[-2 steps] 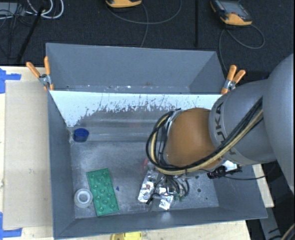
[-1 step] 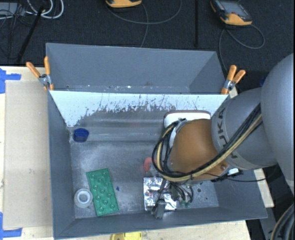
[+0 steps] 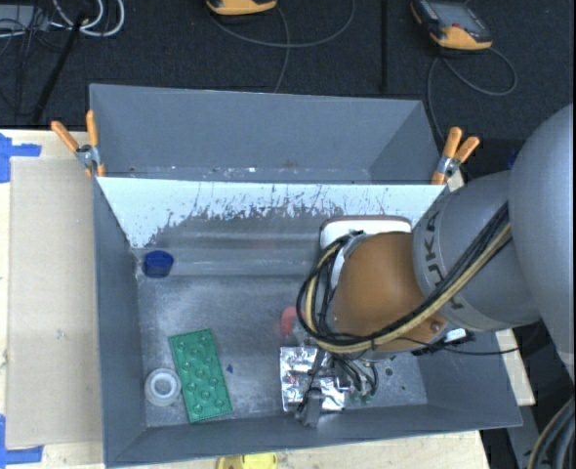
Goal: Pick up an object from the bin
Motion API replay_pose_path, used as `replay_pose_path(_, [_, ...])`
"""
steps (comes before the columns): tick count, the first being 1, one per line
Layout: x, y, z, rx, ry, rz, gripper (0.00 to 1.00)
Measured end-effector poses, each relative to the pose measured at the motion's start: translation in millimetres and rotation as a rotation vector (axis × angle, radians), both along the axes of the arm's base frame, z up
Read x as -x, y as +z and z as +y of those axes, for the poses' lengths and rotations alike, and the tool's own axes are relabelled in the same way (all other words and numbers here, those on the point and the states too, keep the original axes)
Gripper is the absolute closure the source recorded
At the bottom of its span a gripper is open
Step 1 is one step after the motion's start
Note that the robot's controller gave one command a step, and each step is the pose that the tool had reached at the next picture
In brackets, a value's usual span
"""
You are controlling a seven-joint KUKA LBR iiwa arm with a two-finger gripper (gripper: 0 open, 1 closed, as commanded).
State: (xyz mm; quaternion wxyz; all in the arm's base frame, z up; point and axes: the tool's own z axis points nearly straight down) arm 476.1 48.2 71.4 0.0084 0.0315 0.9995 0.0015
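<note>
Jaws sit low in grey metal bin (image 3: 259, 145), right on crumpled silver foil packet (image 3: 300, 379); open or closed, can't tell. Bin's near wall just beside them. Small red obj (image 3: 288, 317) just beyond, partly under arm. Bare floor to view-left, then green studded rect. plastic plate (image 3: 200, 374), clear tape ring (image 3: 161, 387) beside it. Farthest: blue round cap (image 3: 157, 262), at far wall's foot.

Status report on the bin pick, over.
Tool low over crumpled foil wad, near right of bin; hold unconfirmed. Green studded block, clear ring, blue cap off left, not in the way.
</note>
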Motion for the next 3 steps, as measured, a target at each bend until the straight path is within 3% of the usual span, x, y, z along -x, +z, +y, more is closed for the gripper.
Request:
replay_pose_path(1, [0.4, 0, 0, 0.000, -0.002, 0.001, 1.00])
replay_pose_path(2, [-0.2, 22, -1, 0.002, -0.008, 0.016, 1.00])
replay_pose_path(3, [-1.9, 91, -1, 0.002, -0.013, 0.011, 1.00])
